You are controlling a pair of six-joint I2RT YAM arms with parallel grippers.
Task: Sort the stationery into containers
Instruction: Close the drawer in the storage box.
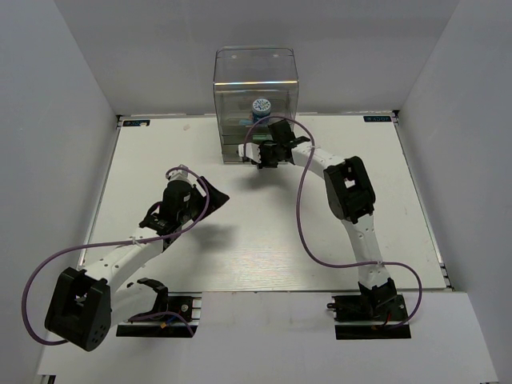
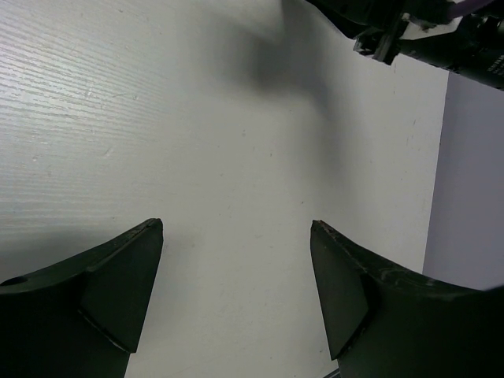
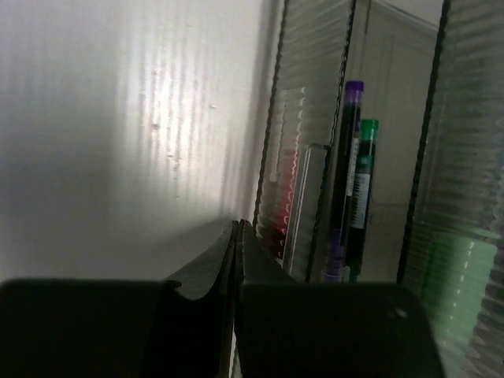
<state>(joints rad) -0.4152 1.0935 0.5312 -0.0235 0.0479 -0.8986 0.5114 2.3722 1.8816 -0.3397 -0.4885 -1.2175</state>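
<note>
The containers are one clear smoky unit [image 1: 228, 80] at the back middle of the table, with a tall box above shallow drawers. A round blue-and-white tub [image 1: 262, 106] sits inside the box. My right gripper [image 1: 262, 157] is at the drawer fronts, shut with nothing between its jaws [image 3: 239, 228]. In the right wrist view, the ribbed drawer wall [image 3: 303, 102] stands just to its right. Behind the wall are a dark purple pen [image 3: 346, 173], a green-capped pen [image 3: 364, 189], something red [image 3: 282, 201] and a pale-green marker [image 3: 461, 276]. My left gripper [image 1: 200, 186] hangs open over bare table [image 2: 236, 224].
The white table [image 1: 264, 232] is walled at the back and on both sides. Purple cables loop from both arms, and the right arm's cable [image 1: 302, 216] trails over the table's middle. The right arm's wrist [image 2: 425, 31] shows at the top right of the left wrist view.
</note>
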